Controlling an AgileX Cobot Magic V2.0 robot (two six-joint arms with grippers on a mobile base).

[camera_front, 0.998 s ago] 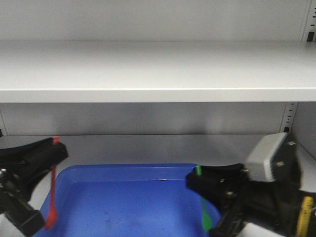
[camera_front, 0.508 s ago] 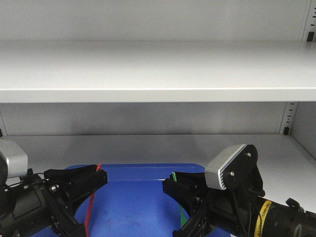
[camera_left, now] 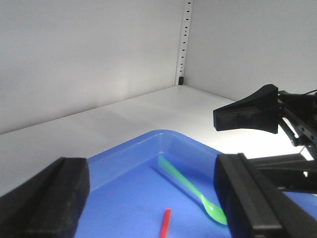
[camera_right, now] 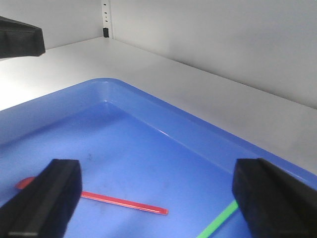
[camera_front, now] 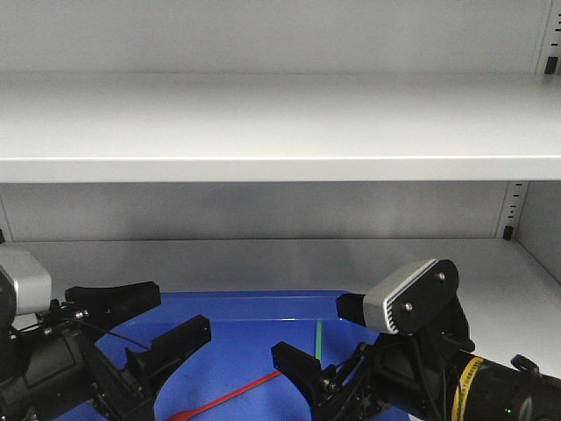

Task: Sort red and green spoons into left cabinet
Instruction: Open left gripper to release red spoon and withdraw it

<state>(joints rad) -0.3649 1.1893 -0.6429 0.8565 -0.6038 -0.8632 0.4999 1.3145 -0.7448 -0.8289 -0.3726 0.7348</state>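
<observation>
The red spoon (camera_front: pixel 232 395) lies flat on the floor of a blue tray (camera_front: pixel 263 298). It also shows in the right wrist view (camera_right: pixel 119 201), and its handle end shows in the left wrist view (camera_left: pixel 166 223). The green spoon (camera_front: pixel 318 338) lies in the tray along its right wall, as both wrist views show (camera_left: pixel 190 186) (camera_right: pixel 218 220). My left gripper (camera_front: pixel 182 307) is open and empty over the tray's left part. My right gripper (camera_front: pixel 307 329) is open and empty over its right part. The grey cabinet shelf (camera_front: pixel 280 132) spans the view above.
The tray stands on the cabinet's lower shelf (camera_front: pixel 263 259), with the back wall behind it. A slotted upright (camera_front: pixel 515 206) stands at the right. The upper shelf overhangs both arms. The right gripper's finger (camera_left: pixel 247 114) shows in the left wrist view.
Both grippers held their spoons upright, came down and inward over the tray and opened. The red and green spoons now lie loose in the tray.
</observation>
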